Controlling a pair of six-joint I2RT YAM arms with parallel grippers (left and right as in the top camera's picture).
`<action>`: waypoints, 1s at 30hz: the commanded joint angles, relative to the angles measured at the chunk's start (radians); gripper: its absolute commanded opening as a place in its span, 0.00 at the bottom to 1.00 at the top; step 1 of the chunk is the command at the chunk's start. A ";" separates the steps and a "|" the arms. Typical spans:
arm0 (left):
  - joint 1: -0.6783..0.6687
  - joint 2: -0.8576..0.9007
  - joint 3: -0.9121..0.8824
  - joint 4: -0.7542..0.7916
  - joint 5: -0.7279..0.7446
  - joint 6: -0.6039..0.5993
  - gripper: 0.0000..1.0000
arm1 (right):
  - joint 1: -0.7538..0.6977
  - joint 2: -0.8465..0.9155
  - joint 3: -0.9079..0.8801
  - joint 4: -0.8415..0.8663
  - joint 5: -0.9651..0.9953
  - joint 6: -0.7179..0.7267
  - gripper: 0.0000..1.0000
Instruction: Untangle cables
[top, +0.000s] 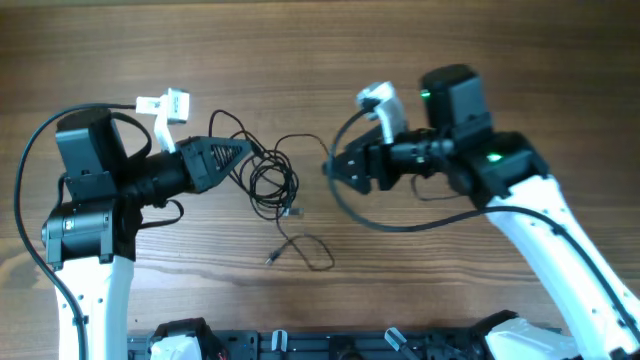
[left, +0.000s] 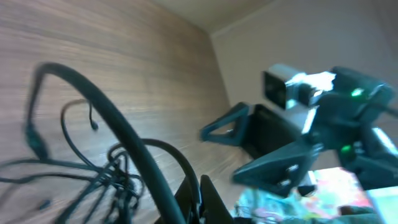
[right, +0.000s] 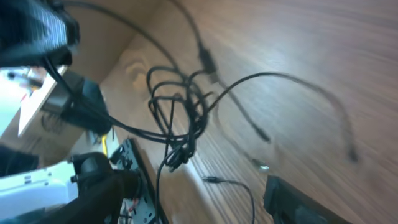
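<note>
cables (top: 272, 180) hang in the air between the two arms: one knot of overlapping loops, with a tail running down and toward the robot to a free plug tip (top: 270, 258). A second small silver-tipped plug (top: 293, 212) hangs off the knot's lower edge. Cords are very thin, black, limp and matte. In the right wrist view the loops (right: 180, 112) cross several times and pinch to a twist at the bottom, so the snarl is not yet opened. My read: early, mid-pull stage. left tool (top: 245, 152) is at the knot's left edge with its jaws narrow. In the left wrist view a strand appears to run into them, so it's likely pinching one cord. right tool (top: 330, 170) hovers just right of the knot, jaws spread wide and holding nothing. Next move, as I judge it: the right tool takes a different strand or loop on its side, then the arms draw apart slowly. It needs a precise pinch because the cord is thin and will slip or drag the whole bundle. Watch the right arm's thick cable (top: 380, 222) arcing close by; it's not a target. Wood-grain surface (top: 420, 60) is smooth and flat.
</note>
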 joint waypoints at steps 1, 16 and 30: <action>-0.003 -0.003 0.023 0.005 0.062 -0.071 0.04 | 0.079 0.062 -0.001 0.043 0.031 0.010 0.69; -0.003 -0.003 0.023 0.004 0.066 -0.089 0.04 | 0.227 0.293 -0.001 0.246 0.080 0.072 0.11; -0.004 0.034 0.021 -0.237 -0.496 0.149 0.57 | 0.196 0.105 0.000 0.027 0.379 0.326 0.04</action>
